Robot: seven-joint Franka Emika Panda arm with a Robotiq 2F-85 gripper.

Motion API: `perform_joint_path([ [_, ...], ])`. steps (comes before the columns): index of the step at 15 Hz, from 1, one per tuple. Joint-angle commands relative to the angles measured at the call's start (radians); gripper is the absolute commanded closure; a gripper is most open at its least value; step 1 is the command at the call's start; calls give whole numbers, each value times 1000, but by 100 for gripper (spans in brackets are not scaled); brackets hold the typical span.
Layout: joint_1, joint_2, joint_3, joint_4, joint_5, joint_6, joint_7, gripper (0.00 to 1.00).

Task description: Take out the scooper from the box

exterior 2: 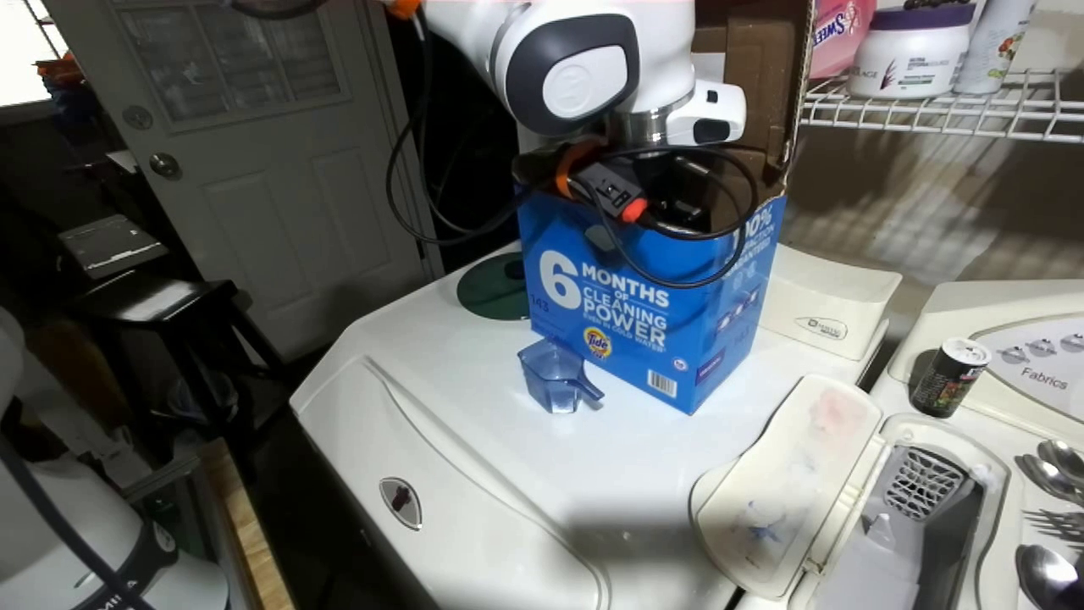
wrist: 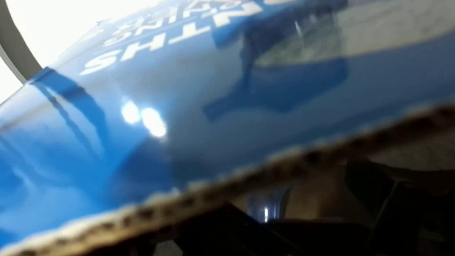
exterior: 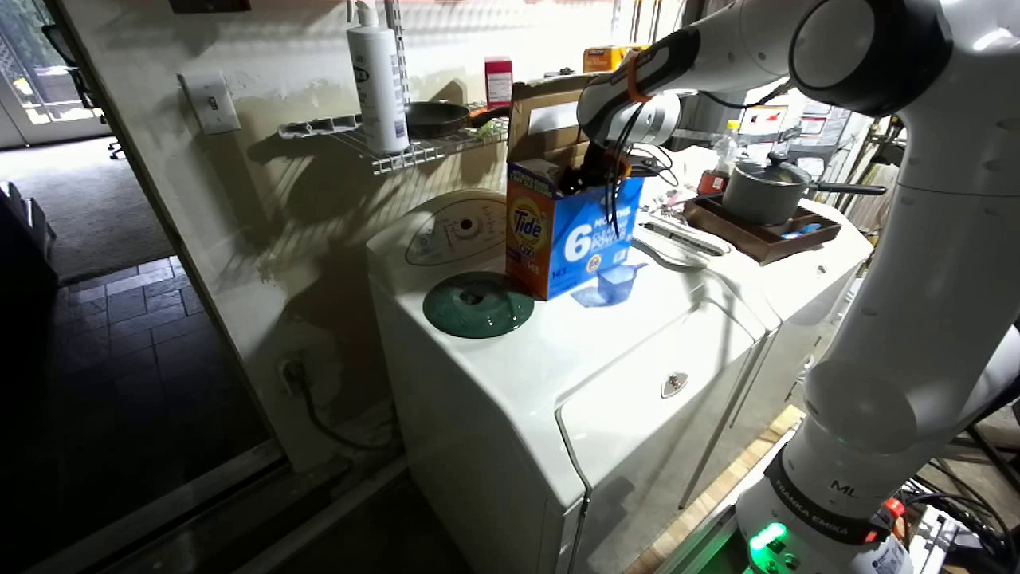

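The blue Tide box (exterior: 594, 231) stands upright on the white washer with its brown flaps open. It also shows in an exterior view (exterior 2: 627, 296) and, close up, in the wrist view (wrist: 170, 106). My gripper (exterior: 588, 169) points down into the box's open top. In the wrist view the dark fingers (wrist: 291, 188) look apart behind the cut cardboard rim. A shiny bluish clear object (wrist: 265, 206) shows inside the box beside one finger, probably a scooper, mostly hidden by the rim and finger. Another clear blue scooper (exterior 2: 550, 377) with a handle rests outside, before the box.
A green round disc (exterior: 478, 304) lies beside the box. A wire shelf (exterior: 446, 143) holds a pan and bottles behind. A cream tray-like part (exterior 2: 792, 483), a dark can (exterior 2: 950, 377) and a pot (exterior: 765, 191) stand nearby. Loose cables (exterior 2: 745, 229) hang over the box's front.
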Motion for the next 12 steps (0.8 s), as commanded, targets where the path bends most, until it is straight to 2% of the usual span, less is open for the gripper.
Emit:
perform_joint_path([
  [1, -23, 25, 22, 32, 51, 22, -39, 0],
  [12, -30, 32, 34, 36, 94, 63, -81, 0],
])
